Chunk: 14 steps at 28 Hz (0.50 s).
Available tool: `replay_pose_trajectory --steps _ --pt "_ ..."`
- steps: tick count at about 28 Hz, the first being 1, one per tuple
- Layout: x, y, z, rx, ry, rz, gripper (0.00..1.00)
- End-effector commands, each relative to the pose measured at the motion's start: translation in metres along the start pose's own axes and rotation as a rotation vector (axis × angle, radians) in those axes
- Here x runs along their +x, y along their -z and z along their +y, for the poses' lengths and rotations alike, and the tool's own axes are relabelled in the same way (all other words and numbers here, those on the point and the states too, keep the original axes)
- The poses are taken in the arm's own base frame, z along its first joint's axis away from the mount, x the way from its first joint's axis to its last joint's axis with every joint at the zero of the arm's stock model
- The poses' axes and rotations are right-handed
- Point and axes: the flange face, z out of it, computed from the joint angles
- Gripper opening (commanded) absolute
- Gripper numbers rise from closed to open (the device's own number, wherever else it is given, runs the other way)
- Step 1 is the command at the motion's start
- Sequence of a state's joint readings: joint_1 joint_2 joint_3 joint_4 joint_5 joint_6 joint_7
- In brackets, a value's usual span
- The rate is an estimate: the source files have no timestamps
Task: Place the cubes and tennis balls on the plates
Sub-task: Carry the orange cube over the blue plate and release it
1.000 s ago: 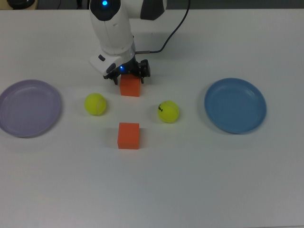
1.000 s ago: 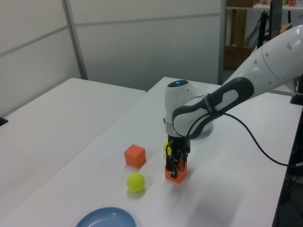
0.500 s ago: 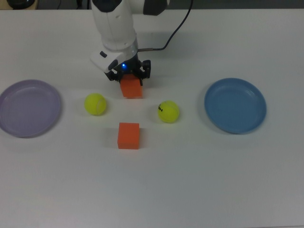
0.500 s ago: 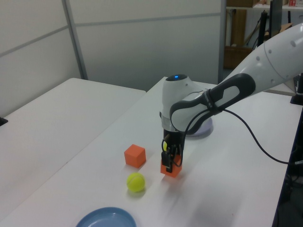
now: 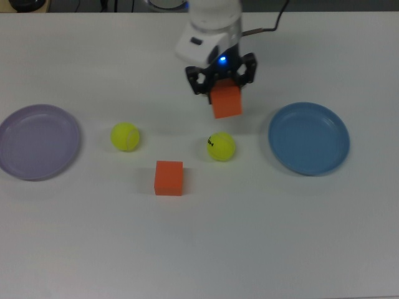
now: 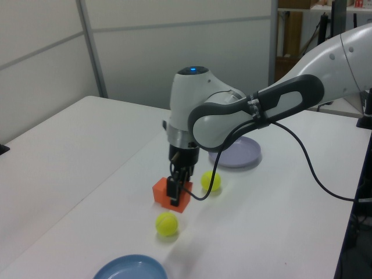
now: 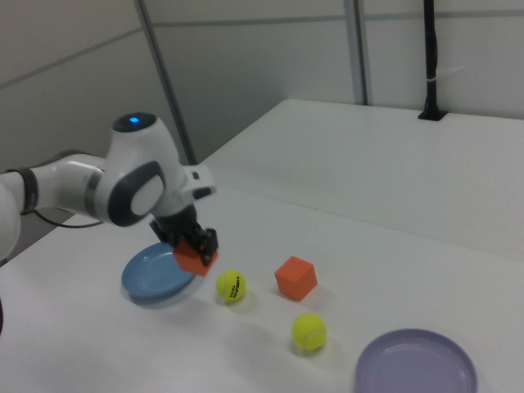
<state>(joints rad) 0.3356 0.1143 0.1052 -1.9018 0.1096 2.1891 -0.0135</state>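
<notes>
Gripper [image 5: 223,87] clamping orange cube [image 5: 226,101] between its fingers, cube hanging tilted above table [image 5: 249,237], near blue plate [image 5: 308,138]

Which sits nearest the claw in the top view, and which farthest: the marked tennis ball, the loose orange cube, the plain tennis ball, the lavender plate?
From the claw, which grips the other cube:
1. Marked tennis ball, just below it.
2. Loose orange cube, lower, toward the top view's left.
3. Plain tennis ball, further left; close to the cube's distance, so hard to separate.
4. Lavender plate, at the far left edge.
</notes>
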Motion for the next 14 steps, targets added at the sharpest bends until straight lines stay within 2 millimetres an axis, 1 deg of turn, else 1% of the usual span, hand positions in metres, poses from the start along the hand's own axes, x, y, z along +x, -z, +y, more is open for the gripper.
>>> replay_pose_trajectory --steps 1,5,6,7,10,11,14 --pt "0.025 -0.003 -0.045 0.039 0.028 0.008 0.00" --pt "0.042 -0.018 -0.072 0.047 0.043 0.018 0.00" --pt "0.047 -0.028 -0.086 0.050 0.055 0.024 0.00" --pt "0.049 -0.033 -0.093 0.052 0.059 0.030 0.00" --pt "0.051 -0.050 -0.112 0.053 0.077 0.050 0.00" --pt "0.050 -0.060 -0.123 0.049 0.097 0.055 0.00" --pt "0.047 -0.078 -0.136 0.044 0.112 0.045 0.00"
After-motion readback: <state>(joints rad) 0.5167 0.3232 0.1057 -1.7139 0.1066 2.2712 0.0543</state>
